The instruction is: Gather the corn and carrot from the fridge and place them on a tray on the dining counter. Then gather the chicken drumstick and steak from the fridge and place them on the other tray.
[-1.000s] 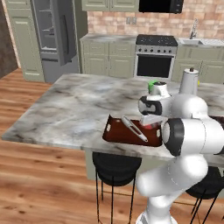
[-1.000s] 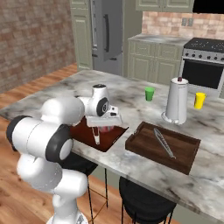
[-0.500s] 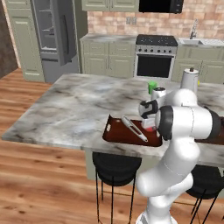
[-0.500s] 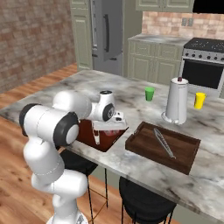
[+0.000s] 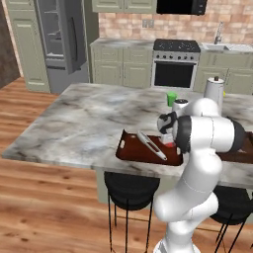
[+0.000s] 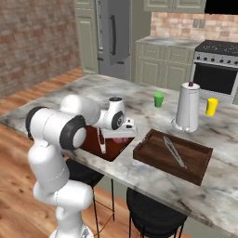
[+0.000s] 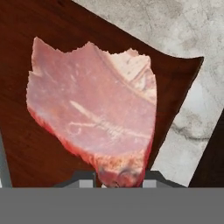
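End effector (image 7: 119,181) has shifted only slightly over the left tray (image 7: 26,144) since a second ago, pinching the steak (image 7: 94,118). Drop looks next, I'd guess.

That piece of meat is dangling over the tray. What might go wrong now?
The steak hangs from one edge in the gripper, so it might slip early. It also sits near the tray's corner, so part could flop onto the counter. Tongs already lie in that tray and may end up underneath.
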